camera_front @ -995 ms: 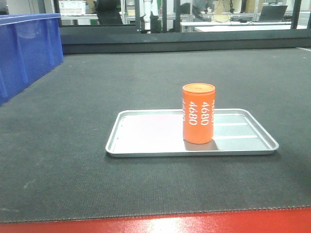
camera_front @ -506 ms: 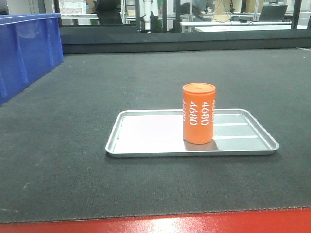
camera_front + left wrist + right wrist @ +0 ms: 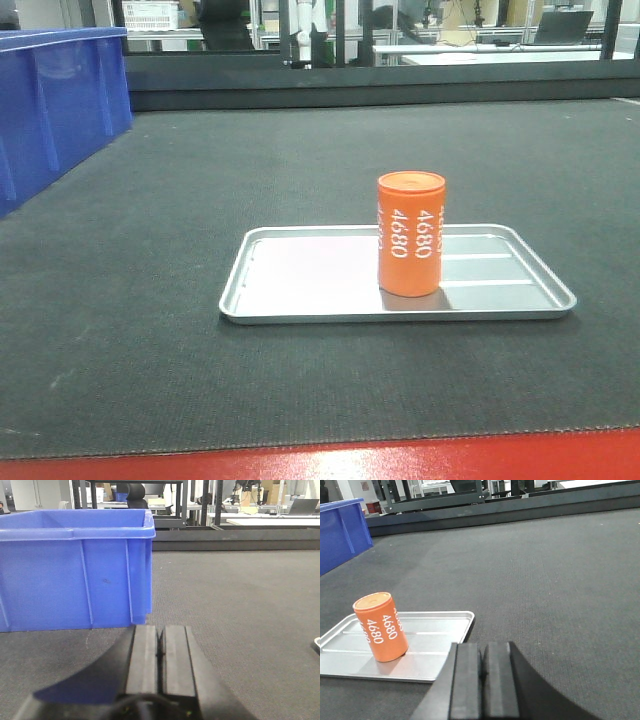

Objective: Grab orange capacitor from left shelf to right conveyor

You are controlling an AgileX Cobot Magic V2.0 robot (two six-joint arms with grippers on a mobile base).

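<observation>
So the orange capacitor (image 3: 410,233) is standing upright in a shallow silver tray (image 3: 300,275), right of the frame's centre in the front view, and the tray is sitting flat on the dark conveyor belt (image 3: 150,250). A blue bin (image 3: 55,100) is filling the upper left corner. The left gripper (image 3: 160,652) is showing its pads pressed together with nothing between them, and the right gripper (image 3: 481,672) is looking the same, low in its frame just right of the tray.

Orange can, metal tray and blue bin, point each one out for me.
orange can (image 3: 410,248), front view, middle of its printed side.
metal tray (image 3: 300,270), front view, bare floor left of the can.
blue bin (image 3: 75,570), left wrist view, its front wall.
</observation>
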